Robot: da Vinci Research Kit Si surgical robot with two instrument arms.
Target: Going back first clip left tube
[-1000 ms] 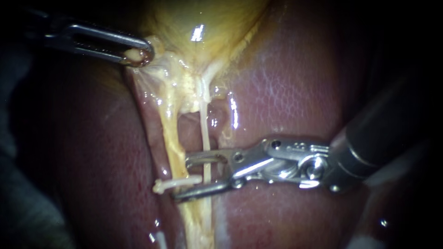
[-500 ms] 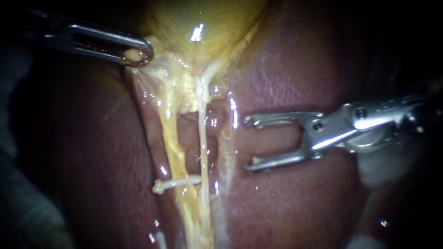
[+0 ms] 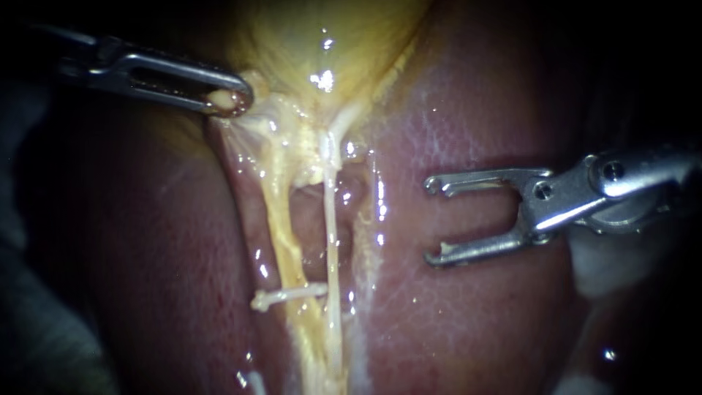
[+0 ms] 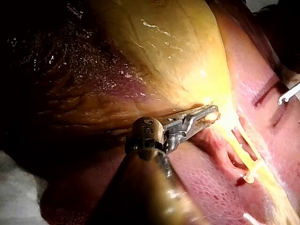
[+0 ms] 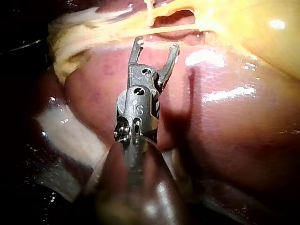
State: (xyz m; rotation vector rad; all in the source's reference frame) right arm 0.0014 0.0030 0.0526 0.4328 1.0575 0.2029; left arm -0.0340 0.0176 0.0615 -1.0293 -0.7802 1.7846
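Observation:
A white clip (image 3: pixel 287 295) sits across the yellow left tube (image 3: pixel 281 234), its end sticking out to the left. The thin pale right tube (image 3: pixel 333 241) runs beside it, bare. My right instrument (image 3: pixel 430 220) hovers over the liver well to the right of both tubes, its jaws open and empty. In the right wrist view the right instrument's open jaws (image 5: pixel 156 44) stand short of the tubes and the clip (image 5: pixel 149 16). My left instrument (image 3: pixel 228 99) is shut on tissue at the gallbladder's (image 3: pixel 322 36) lower edge, holding it up and left. The left wrist view shows the left instrument's jaws (image 4: pixel 208 113) and the clip (image 4: pixel 248 177).
Pink, wet liver (image 3: pixel 475 314) surrounds the tubes on both sides. A dark hollow (image 3: pixel 311 212) lies between the two tubes. One tip of the right instrument (image 4: pixel 288 96) shows at the edge of the left wrist view.
My right instrument has drawn back to the right, away from the tubes, jaws open and empty. The clip stays on the left tube. The left instrument keeps its hold.

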